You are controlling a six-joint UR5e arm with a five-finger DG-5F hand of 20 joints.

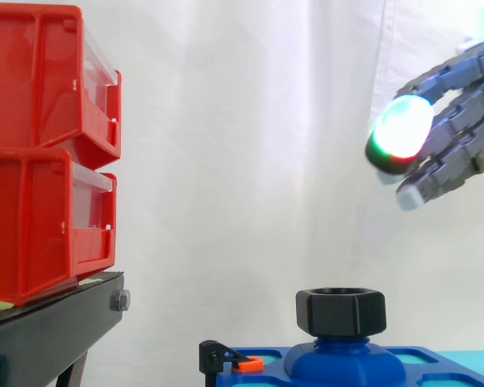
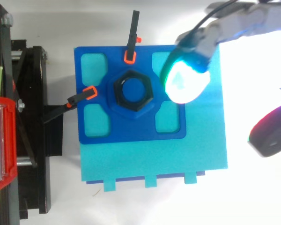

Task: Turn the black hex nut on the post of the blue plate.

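We see open air above and all round the nut, right up to the hand hanging open, high to its right. The bins stand well off to the left; low clamps sit on two plate edges near the nut.

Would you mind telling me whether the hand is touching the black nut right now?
Apart. The side view shows the hand up and to the right of the nut, with bare white curtain between them.
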